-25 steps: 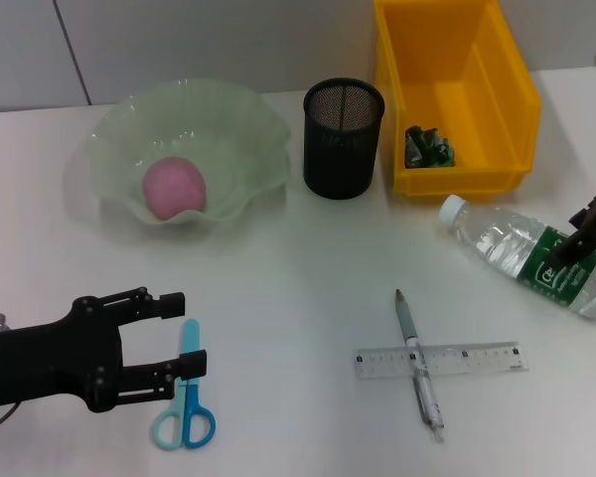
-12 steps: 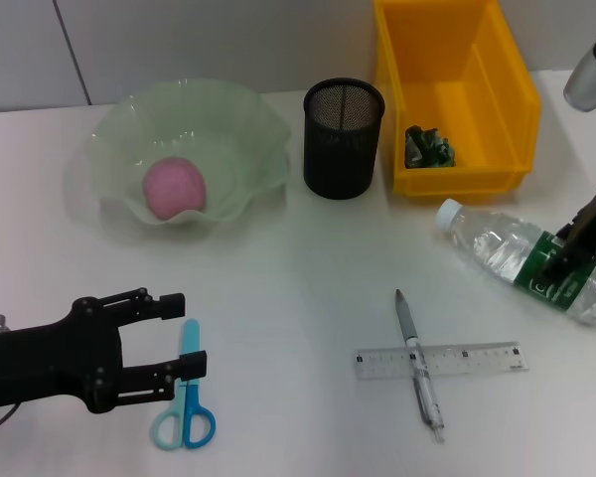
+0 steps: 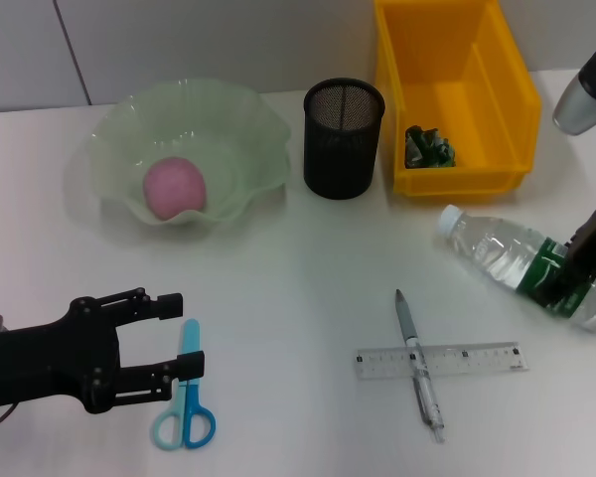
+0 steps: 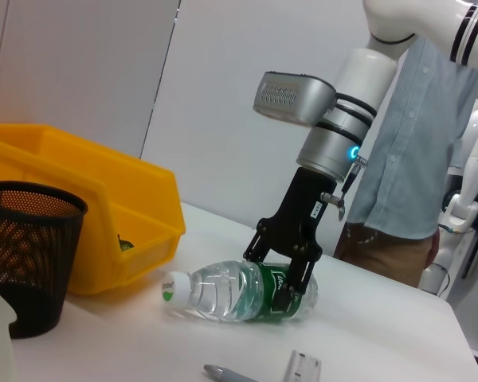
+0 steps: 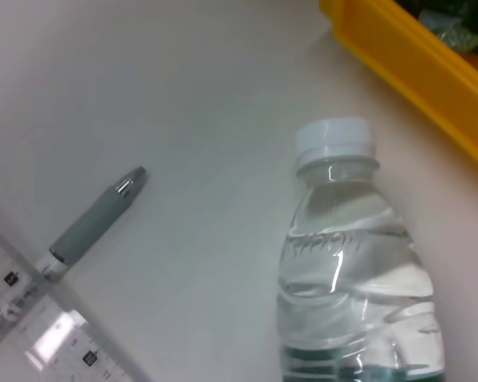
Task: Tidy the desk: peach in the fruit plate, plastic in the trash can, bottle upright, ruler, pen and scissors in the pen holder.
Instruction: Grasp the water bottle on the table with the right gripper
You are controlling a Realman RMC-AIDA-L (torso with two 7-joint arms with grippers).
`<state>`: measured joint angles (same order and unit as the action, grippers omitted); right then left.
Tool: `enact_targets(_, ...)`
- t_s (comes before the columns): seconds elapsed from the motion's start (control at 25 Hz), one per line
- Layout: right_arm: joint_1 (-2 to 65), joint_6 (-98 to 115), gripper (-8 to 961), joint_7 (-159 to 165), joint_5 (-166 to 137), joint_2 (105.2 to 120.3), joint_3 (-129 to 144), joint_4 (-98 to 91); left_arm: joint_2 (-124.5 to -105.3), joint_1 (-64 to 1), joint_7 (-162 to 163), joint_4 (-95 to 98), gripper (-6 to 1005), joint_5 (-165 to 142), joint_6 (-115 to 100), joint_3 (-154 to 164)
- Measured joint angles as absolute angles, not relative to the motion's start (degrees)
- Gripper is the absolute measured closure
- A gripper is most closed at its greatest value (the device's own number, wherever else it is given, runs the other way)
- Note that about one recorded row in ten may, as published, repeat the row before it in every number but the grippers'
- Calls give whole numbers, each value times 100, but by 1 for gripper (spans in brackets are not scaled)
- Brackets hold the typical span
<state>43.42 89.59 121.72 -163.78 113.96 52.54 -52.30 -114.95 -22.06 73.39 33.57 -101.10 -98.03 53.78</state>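
The clear bottle (image 3: 497, 250) with a green label lies on its side at the right of the table. My right gripper (image 3: 574, 270) is closed around its label; the left wrist view shows the fingers (image 4: 280, 274) clamping the bottle (image 4: 227, 293). The blue scissors (image 3: 186, 397) lie at the front left. My left gripper (image 3: 184, 333) is open, with its fingers well above the table, one over the scissor blades. The pen (image 3: 417, 363) lies across the ruler (image 3: 477, 358). The pink peach (image 3: 174, 187) sits in the green fruit plate (image 3: 248, 129). Green plastic (image 3: 427, 146) lies in the yellow bin (image 3: 507, 70).
The black mesh pen holder (image 3: 343, 139) stands between the plate and the yellow bin. The right wrist view shows the bottle cap (image 5: 334, 143), the pen tip (image 5: 95, 219) and the bin's edge (image 5: 414, 56). A person in a blue shirt (image 4: 406, 159) stands beyond the table.
My right gripper has come down a little on the bottle's label, and the bottle has shifted slightly with it. My left arm has not moved.
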Motion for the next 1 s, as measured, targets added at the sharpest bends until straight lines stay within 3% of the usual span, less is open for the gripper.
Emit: enact_targets(1.0, 4387, 8721, 193, 12181, -16447, 11444, 5379, -4991, -11478, -2252, 7339, 3357, 202, -10116, -9773, 5362)
